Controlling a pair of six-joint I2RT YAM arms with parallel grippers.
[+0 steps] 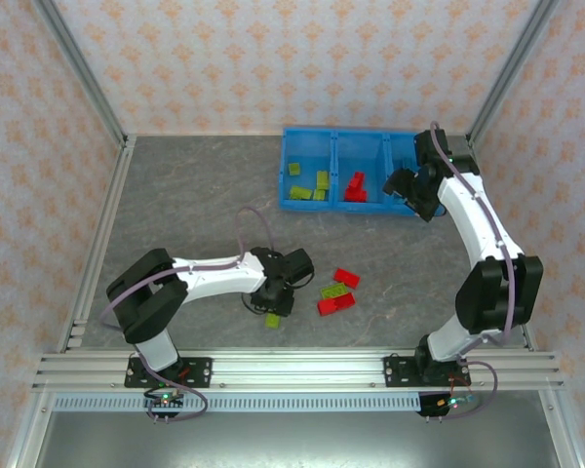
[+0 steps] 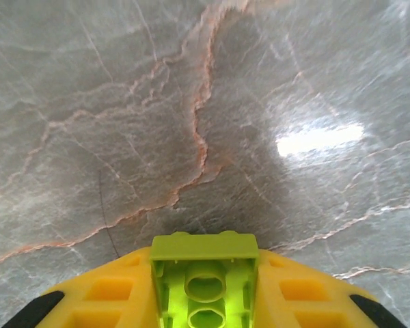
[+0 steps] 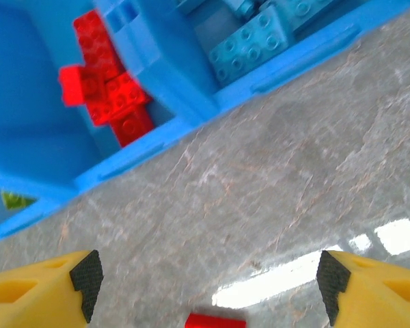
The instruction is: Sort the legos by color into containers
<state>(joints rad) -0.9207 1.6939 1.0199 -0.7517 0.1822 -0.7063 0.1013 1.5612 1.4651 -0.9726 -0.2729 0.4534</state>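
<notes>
Left gripper clamped on a yellow-green lego, low over the table. Right gripper jaws wide apart, over table just beside the blue bin.

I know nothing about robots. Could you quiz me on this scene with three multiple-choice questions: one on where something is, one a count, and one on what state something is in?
1. Where in the blue bin are the red bricks?
A) left compartment B) middle compartment C) right compartment

2. How many loose red bricks lie on the table?
A) none B) three C) five

3. What is the left gripper doing?
A) closed on a yellow-green brick B) wide open and empty C) closed on a red brick

Answers:
1 B: the top view shows them between the two dividers.
2 B: three lie just right of the left gripper.
3 A: its wrist view shows the brick clamped in it.
</notes>
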